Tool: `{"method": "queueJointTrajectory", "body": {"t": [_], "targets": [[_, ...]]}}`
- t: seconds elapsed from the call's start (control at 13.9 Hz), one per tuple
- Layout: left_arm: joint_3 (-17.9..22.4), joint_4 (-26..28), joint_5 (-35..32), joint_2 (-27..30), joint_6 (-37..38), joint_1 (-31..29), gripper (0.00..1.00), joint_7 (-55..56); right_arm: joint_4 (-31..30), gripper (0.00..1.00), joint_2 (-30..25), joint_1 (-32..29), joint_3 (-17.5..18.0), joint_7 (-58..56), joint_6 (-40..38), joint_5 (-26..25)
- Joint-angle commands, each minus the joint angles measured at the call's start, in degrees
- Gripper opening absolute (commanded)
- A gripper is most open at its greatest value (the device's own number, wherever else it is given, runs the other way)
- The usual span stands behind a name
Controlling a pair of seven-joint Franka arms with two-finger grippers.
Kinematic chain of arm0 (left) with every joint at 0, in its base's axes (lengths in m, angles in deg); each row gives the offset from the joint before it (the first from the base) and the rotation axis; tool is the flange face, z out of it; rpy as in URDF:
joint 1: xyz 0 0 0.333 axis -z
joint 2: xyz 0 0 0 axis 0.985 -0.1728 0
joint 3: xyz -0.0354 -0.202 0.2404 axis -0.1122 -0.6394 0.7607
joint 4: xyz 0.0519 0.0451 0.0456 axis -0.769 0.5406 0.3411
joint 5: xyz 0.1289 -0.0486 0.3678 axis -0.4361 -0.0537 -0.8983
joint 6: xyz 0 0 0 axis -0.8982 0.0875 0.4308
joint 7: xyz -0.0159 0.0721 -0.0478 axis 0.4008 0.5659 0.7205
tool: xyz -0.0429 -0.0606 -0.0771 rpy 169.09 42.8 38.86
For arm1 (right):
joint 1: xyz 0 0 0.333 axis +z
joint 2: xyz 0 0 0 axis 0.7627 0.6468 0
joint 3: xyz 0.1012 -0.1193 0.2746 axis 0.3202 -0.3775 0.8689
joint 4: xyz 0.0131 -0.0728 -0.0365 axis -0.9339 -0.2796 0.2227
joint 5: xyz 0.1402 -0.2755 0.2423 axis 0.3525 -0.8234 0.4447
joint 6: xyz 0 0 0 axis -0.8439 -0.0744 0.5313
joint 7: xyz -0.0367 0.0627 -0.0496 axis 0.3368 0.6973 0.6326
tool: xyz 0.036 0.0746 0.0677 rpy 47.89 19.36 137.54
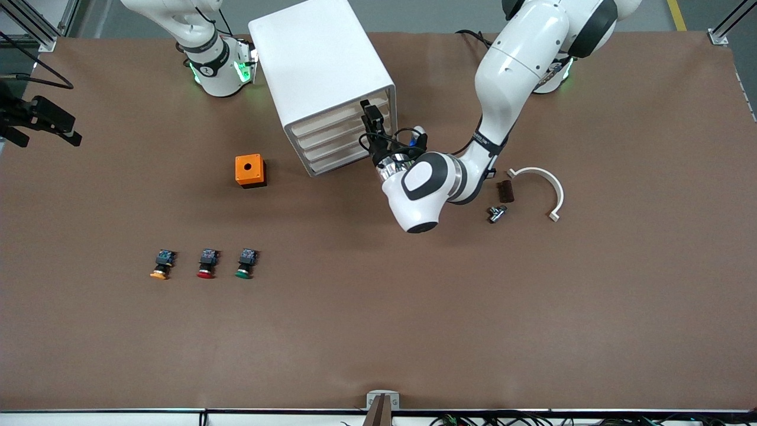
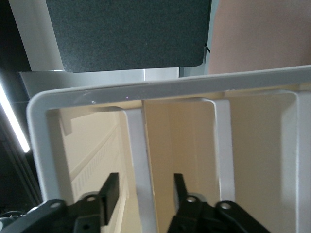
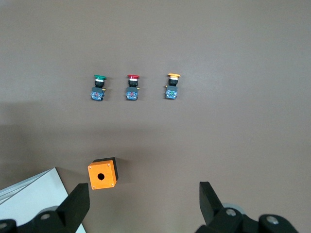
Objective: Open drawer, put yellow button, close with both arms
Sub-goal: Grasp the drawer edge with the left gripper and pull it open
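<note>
1. Brown table [image 1: 532, 307] carries all items
2. White cabinet [image 1: 319, 71] stands between the two arm bases, drawer fronts facing the front camera at an angle
3. Orange box with a hole [image 1: 249, 170] just beside the cabinet, nearer the front camera
4. Row of three, nearer still: yellow button [image 1: 162, 264], red button [image 1: 206, 264], green button [image 1: 245, 264]
5. Toward the left arm's end: white curved piece [image 1: 547, 183], dark brown block [image 1: 505, 191], small metal part [image 1: 496, 213]
</note>
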Motion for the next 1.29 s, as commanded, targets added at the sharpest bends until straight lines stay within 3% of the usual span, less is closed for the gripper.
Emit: {"method": "queueJointTrajectory", "body": {"t": [0.0, 0.14, 0.43, 1.22], "targets": [[0.5, -1.2, 1.4, -0.8, 0.1, 1.6, 0.29, 0.9, -1.0, 1.0, -1.3, 0.4, -0.2, -0.4, 0.1, -0.7], [0.4, -1.2, 1.6, -0.8, 0.1, 1.6, 0.18, 1.2, -1.0, 1.0, -1.3, 0.4, -0.1, -0.4, 0.1, -0.7], [0.6, -1.2, 3.0, -1.0, 0.1, 0.9, 0.13, 1.2, -0.4, 1.0, -1.1, 0.5, -0.1, -0.3, -0.2, -0.7], [1.0, -1.8, 6.9, -1.8, -3.4, -9.9, 0.15, 1.7, 1.8, 1.0, 0.4, 0.1, -0.3, -0.3, -0.2, -0.5]]}}
